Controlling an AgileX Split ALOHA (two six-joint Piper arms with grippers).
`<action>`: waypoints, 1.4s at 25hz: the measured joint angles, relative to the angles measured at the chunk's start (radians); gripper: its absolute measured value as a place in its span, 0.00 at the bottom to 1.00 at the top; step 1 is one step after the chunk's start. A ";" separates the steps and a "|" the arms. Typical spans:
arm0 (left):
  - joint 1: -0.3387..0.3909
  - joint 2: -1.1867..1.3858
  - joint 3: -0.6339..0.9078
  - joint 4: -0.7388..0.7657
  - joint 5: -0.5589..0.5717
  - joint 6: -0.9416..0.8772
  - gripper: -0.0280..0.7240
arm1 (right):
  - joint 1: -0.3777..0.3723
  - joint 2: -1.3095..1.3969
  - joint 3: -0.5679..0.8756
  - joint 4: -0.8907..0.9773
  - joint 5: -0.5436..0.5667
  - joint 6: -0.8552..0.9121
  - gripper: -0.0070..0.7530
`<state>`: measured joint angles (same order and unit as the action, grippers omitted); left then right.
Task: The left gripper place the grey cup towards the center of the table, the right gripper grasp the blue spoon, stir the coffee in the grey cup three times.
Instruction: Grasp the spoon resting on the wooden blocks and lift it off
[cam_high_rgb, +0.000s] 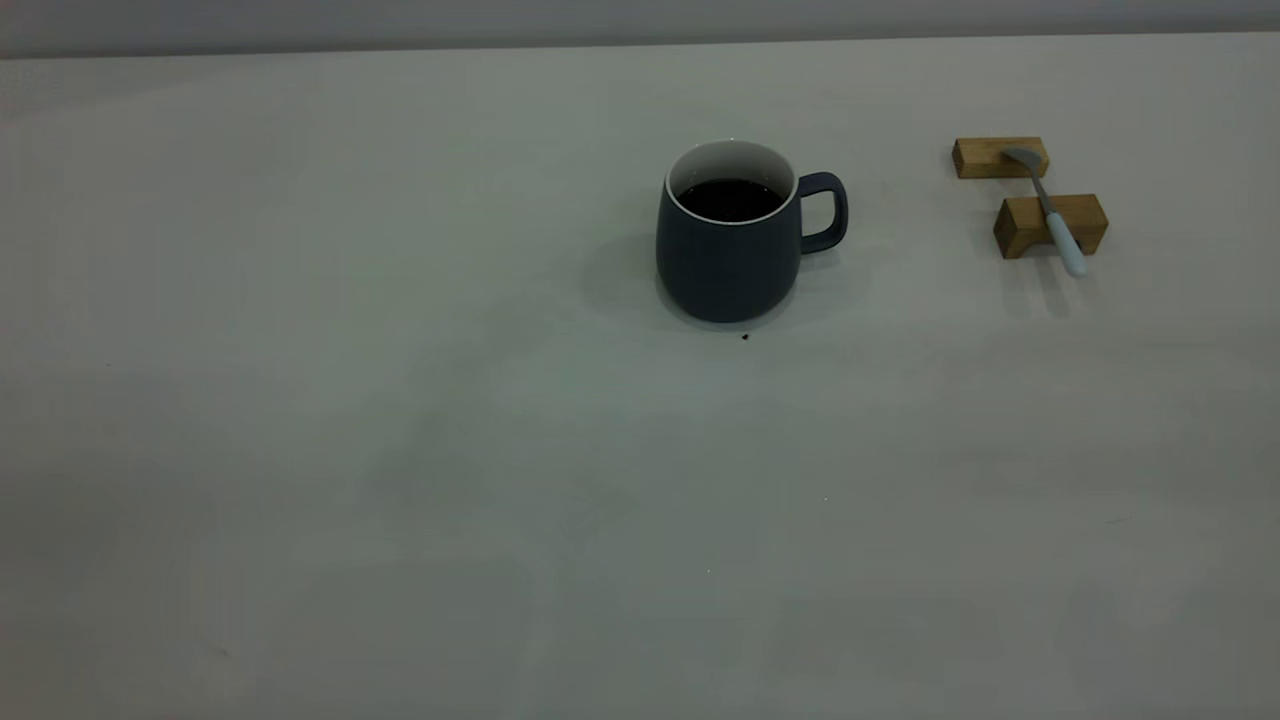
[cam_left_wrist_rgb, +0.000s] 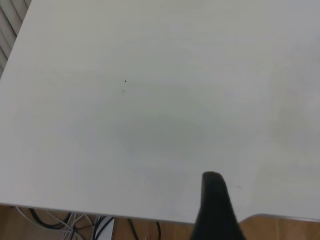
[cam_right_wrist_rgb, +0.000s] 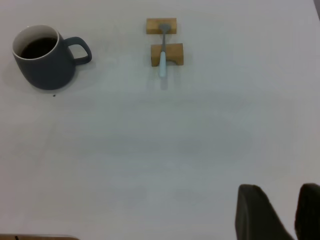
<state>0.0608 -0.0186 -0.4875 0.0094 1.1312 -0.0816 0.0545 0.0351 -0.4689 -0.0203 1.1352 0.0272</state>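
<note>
Two small wooden blocks (cam_high_rgb: 1050, 225) carry the slim blue-handled metal spoon (cam_high_rgb: 1052, 213) right of the rounded slate-grey cup (cam_high_rgb: 728, 240) of dark coffee (cam_high_rgb: 730, 200) on the off-white table (cam_high_rgb: 400, 450); no arm appears in the exterior view. Left wrist view: one dark finger (cam_left_wrist_rgb: 216, 210) of the left pincer over bare table near its edge; its spread cannot be told. Right wrist view: the right pincer (cam_right_wrist_rgb: 284, 212) hangs parted, empty, well apart from spoon and cup.

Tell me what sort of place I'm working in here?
Likely a lab test bench, not a kitchen: a plain white table, cables under its edge, and only a cup and a spoon propped on wooden blocks.
</note>
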 joint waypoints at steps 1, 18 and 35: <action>0.000 0.000 0.000 -0.001 0.000 0.000 0.82 | 0.000 0.000 0.000 0.000 0.000 0.000 0.32; 0.000 0.000 0.000 -0.001 0.000 -0.001 0.82 | 0.000 0.057 -0.025 0.001 -0.031 -0.035 0.41; 0.000 0.000 0.000 -0.001 0.000 -0.002 0.82 | 0.000 0.840 -0.082 0.153 -0.576 -0.237 0.75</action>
<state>0.0608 -0.0186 -0.4875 0.0084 1.1312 -0.0836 0.0545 0.8754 -0.5507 0.1329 0.5596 -0.2102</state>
